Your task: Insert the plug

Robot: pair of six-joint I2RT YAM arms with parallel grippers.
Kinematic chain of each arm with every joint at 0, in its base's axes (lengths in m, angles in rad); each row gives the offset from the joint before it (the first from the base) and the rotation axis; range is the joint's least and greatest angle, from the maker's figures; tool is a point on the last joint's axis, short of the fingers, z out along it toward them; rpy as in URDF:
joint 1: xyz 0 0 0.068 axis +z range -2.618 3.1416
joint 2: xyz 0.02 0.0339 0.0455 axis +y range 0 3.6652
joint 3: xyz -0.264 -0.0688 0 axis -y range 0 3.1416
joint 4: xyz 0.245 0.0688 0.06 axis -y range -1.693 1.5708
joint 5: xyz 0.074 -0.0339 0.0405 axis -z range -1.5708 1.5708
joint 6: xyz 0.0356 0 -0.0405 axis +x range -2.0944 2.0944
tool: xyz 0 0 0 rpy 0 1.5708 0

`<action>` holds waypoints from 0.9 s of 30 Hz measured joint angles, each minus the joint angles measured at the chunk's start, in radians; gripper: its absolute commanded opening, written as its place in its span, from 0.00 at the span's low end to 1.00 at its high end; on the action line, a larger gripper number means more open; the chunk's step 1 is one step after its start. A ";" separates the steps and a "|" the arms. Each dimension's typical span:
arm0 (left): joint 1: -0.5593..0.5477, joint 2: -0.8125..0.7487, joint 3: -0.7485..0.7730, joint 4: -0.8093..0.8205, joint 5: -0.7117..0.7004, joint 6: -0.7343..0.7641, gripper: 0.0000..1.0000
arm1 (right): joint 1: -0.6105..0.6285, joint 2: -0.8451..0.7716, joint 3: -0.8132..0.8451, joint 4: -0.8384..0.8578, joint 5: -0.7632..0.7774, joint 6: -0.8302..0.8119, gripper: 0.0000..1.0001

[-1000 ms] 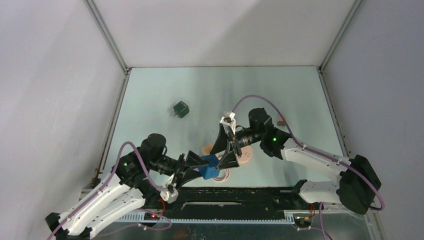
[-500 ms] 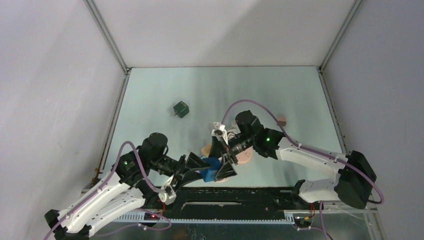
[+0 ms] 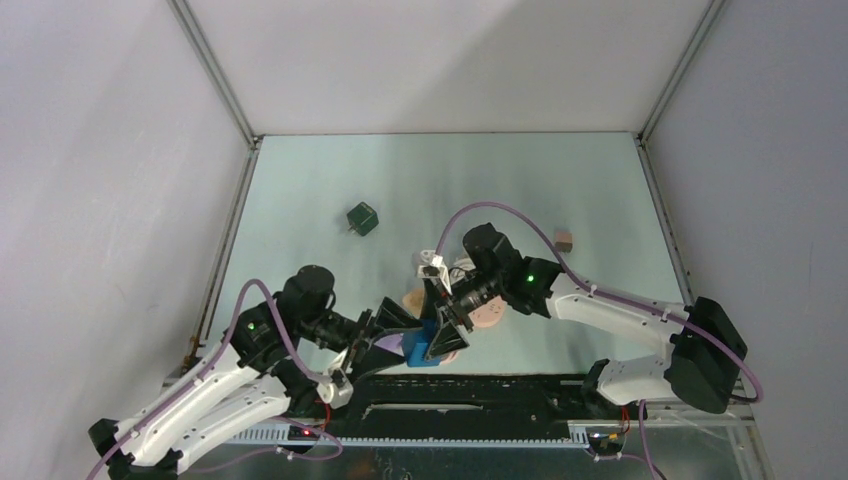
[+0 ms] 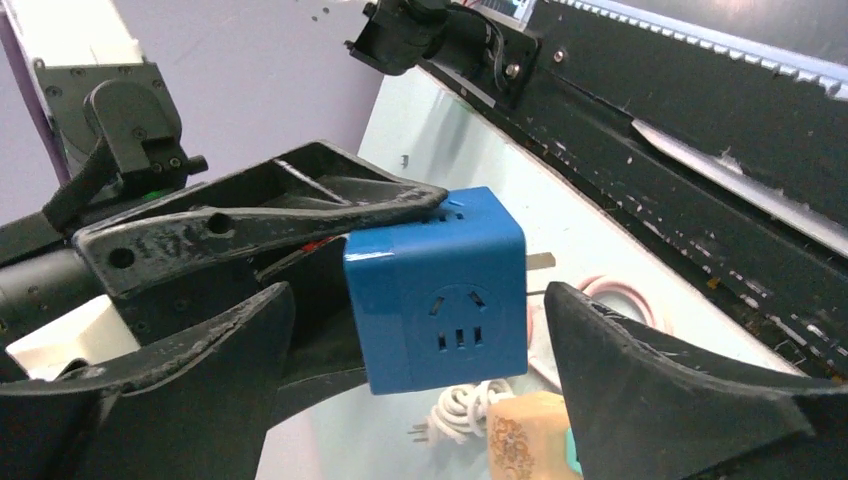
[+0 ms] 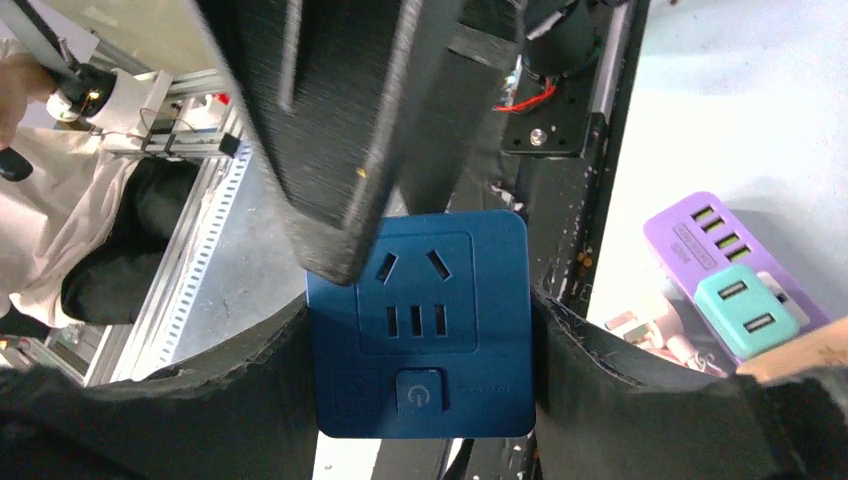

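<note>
The right gripper (image 5: 420, 325) was clamped on the blue cube-shaped plastic socket adapter (image 3: 422, 347); in the right wrist view its two black fingers (image 5: 610, 380) pressed flush against the cube's opposite sides, with the face bearing the socket holes and a round power button turned toward that camera; the left gripper (image 4: 417, 300) stood wide apart around the same cube; in the left wrist view its black wedge-shaped fingers (image 4: 690, 400) flanked the cube with a clear gap on each side, touching nothing; one finger of the right gripper lay along the cube's top edge there, and a short metal prong (image 4: 540, 262) stuck out of the cube's side.

The cube was held up off the pale green tabletop (image 3: 500, 180), between the two arms and near the table's near edge; below and beside it lay a purple plastic power strip (image 5: 700, 235) with a small teal plastic adapter (image 5: 748, 308) sitting on it, and a coiled white cable (image 4: 455, 410) close by; a dark green cube-shaped plug (image 3: 362, 218) rested well apart toward the left middle of the table; a small brown block (image 3: 564, 241) sat out to the right, apart from everything else.
</note>
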 measured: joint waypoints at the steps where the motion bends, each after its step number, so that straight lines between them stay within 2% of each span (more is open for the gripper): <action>1: 0.000 -0.002 0.000 0.014 0.002 -0.027 1.00 | -0.002 0.000 0.000 -0.013 0.007 -0.001 0.00; 6: 0.000 -0.031 0.000 0.138 -0.029 -0.246 1.00 | -0.050 -0.013 -0.001 -0.081 0.080 -0.002 0.00; 9: 0.000 -0.054 0.000 0.224 -0.087 -0.434 1.00 | -0.114 -0.056 -0.011 -0.111 0.153 0.003 0.00; 16: 0.000 -0.063 0.000 0.370 -0.351 -0.921 1.00 | -0.260 -0.203 -0.056 -0.211 0.383 0.032 0.00; 21: 0.000 -0.031 0.014 0.346 -0.585 -1.182 1.00 | -0.314 -0.278 -0.096 -0.301 0.536 0.034 0.00; 27: 0.000 0.092 0.079 0.261 -0.722 -1.308 1.00 | -0.353 -0.333 -0.137 -0.379 0.603 0.026 0.00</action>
